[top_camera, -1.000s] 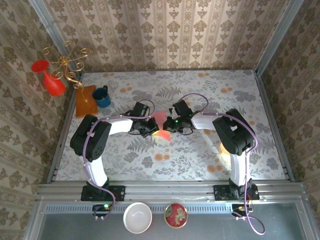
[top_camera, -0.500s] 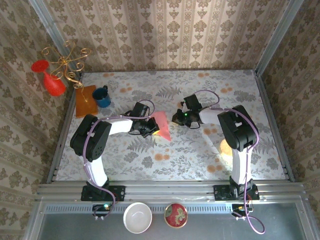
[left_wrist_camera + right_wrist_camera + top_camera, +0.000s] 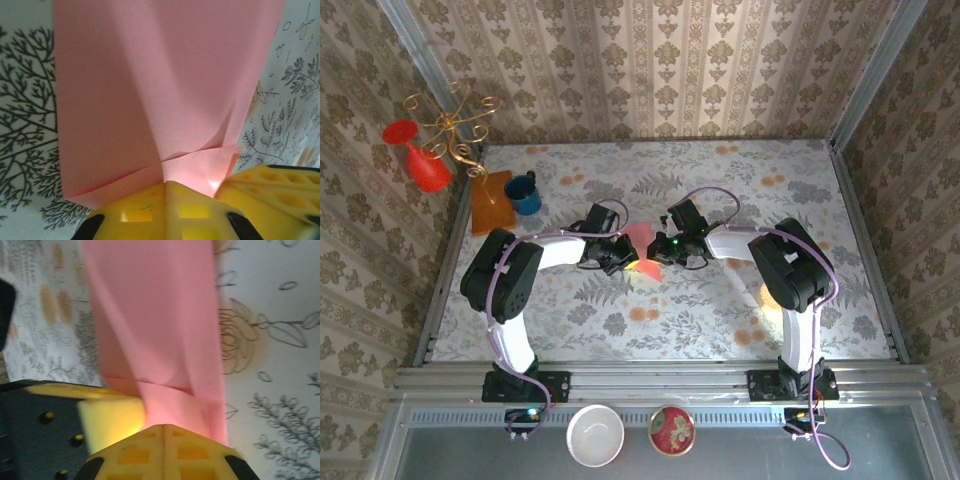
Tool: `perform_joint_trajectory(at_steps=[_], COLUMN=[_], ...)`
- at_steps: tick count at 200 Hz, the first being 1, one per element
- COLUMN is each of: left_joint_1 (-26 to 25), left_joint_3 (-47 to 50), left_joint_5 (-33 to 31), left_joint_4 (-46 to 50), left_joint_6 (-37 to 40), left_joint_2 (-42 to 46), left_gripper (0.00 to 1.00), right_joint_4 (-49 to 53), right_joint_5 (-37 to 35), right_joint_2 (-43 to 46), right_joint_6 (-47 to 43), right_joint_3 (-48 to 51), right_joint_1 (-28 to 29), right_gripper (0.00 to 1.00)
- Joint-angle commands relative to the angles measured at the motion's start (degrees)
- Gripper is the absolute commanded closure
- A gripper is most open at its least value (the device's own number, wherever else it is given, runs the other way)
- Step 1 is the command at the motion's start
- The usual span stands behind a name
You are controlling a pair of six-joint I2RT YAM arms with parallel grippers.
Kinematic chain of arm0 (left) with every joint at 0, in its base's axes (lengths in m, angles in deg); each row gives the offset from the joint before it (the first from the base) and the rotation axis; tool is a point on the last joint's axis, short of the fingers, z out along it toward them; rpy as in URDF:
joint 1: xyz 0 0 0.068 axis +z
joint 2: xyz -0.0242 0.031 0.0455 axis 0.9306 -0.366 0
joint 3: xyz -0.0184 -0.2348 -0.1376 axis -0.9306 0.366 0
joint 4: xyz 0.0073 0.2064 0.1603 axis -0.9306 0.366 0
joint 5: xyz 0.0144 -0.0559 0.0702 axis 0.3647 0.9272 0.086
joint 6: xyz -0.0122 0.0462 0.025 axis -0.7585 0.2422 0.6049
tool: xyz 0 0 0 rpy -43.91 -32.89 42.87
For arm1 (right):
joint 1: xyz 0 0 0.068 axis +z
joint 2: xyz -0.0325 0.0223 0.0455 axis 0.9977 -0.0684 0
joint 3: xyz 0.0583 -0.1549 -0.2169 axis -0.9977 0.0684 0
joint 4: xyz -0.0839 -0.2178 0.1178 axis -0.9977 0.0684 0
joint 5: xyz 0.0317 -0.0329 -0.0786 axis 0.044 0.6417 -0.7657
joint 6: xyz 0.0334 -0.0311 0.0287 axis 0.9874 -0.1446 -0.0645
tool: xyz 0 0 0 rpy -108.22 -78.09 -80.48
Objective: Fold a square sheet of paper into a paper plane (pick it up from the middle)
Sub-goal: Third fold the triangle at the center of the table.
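Pinching the pink paper sheet (image 3: 640,243) from either side, both grippers meet at one spot on the floral worktop (image 3: 720,310), to the right of the blue mug (image 3: 525,193) and a little nearer the arm bases than it. From above, the left gripper (image 3: 621,256) is on the sheet's mug-side edge and the right gripper (image 3: 659,250) on the edge facing away from the mug. The sheet shows as a small folded shape between them. An orange-brown board (image 3: 490,202) lies just beside the mug on its far side from the paper, and a red vase (image 3: 420,160) stands beyond that.

Through the left wrist camera, the left gripper (image 3: 166,188) has its yellow fingers pressed flat together, with the near edge of the sheet (image 3: 160,85) clamped between them. The paper carries several creases and an overlapping flap just above the fingertips.

Through the right wrist camera, the right gripper (image 3: 164,432) is likewise clenched on the sheet (image 3: 155,315), which runs away from it as a narrow folded strip with a crosswise crease close to the fingertips.
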Motion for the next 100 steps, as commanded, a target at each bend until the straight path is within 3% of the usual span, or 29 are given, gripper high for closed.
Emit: perform_joint_trajectory(at_steps=[1,34,53,100], left_joint_1=[0.1,3.0,5.0,5.0], left_joint_3=[1.2,2.1,3.9,7.4], left_joint_5=[-2.1,-3.4,-4.2,-1.8], left_joint_4=[6.1,9.6,10.8,4.8], left_joint_6=[-0.8,1.4,1.8,-1.4], left_joint_2=[-1.3,5.4,9.1,9.7], left_gripper=[0.94,0.89,0.80,0.65], right_joint_4=[4.0,4.5,4.0,3.0], right_joint_5=[-1.7,-3.1,-2.7,-1.9], right_joint_2=[-2.4,-4.5,-5.3,-5.8], right_joint_6=[-0.5,0.9,1.5,2.4], right_joint_3=[-1.8,-0.8,-0.3,0.1], right_joint_1=[-0.7,-1.3,-1.3,-1.3], right_gripper=[0.96,0.96,0.96,0.96])
